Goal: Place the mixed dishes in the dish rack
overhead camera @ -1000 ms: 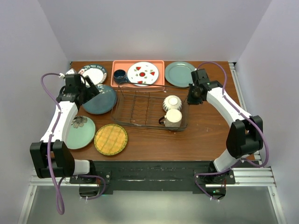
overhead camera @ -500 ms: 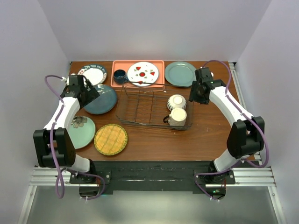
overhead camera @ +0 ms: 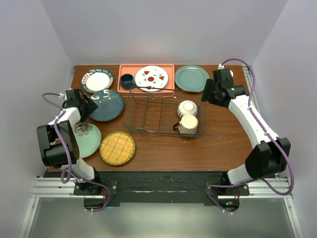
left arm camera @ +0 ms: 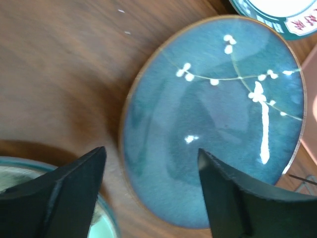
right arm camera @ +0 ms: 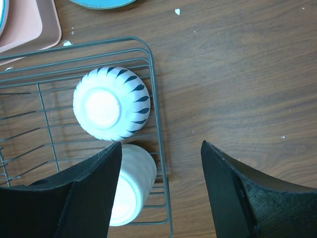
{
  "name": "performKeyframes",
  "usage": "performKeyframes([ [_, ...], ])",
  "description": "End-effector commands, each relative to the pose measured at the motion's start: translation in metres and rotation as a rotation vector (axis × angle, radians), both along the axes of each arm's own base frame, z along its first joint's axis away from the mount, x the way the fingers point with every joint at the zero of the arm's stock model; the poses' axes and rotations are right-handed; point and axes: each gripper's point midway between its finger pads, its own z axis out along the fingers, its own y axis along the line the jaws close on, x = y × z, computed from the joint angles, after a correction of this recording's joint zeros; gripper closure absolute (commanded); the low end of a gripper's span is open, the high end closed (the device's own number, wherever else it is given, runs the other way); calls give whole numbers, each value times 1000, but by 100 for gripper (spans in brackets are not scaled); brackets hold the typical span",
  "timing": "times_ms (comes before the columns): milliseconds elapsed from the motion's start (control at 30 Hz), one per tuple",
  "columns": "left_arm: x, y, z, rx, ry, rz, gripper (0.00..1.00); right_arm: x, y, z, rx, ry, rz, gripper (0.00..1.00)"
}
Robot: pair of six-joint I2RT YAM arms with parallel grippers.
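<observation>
Hands gape empty — left hand (left arm camera: 151,151) over teal plate (left arm camera: 213,124), right hand (right arm camera: 161,144) over dish rack (overhead camera: 148,115).

Overhead view: bright, even, diffuse light. Walls read pale lavender, and the arms cast only faint, soft shadows on the table (overhead camera: 218,144). Frame is sharp to the edges. Left wrist view: dark teal plate (left arm camera: 213,124) carries small white glare spots and one long streak near its right rim. Wood grain at upper left is smeared. The left end effector (left arm camera: 151,151) is near-black and soft-edged, with a dark shadow patch left of the plate. Right wrist view: grain is crisp, the right end effector (right arm camera: 161,144) dark and slightly defocused, and the striped bowl (right arm camera: 111,101) has a base nearly washed out.
</observation>
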Motion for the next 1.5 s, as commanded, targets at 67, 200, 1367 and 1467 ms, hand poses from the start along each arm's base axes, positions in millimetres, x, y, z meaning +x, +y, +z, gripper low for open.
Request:
performKeyframes([
  [67, 32, -6, 4, -68, -170, -12, 32, 6, -6, 25, 5, -64, -35, 31],
  [200, 23, -7, -17, -91, -157, 30, 31, 8, -8, 27, 8, -69, -44, 31],
  [1367, -37, 7, 20, -81, -191, 305, 100, 18, 8, 35, 75, -86, 1, 32],
  [1467, -23, -1, 48, -82, -243, 205, 100, 24, 24, 44, 130, -109, 77, 31],
])
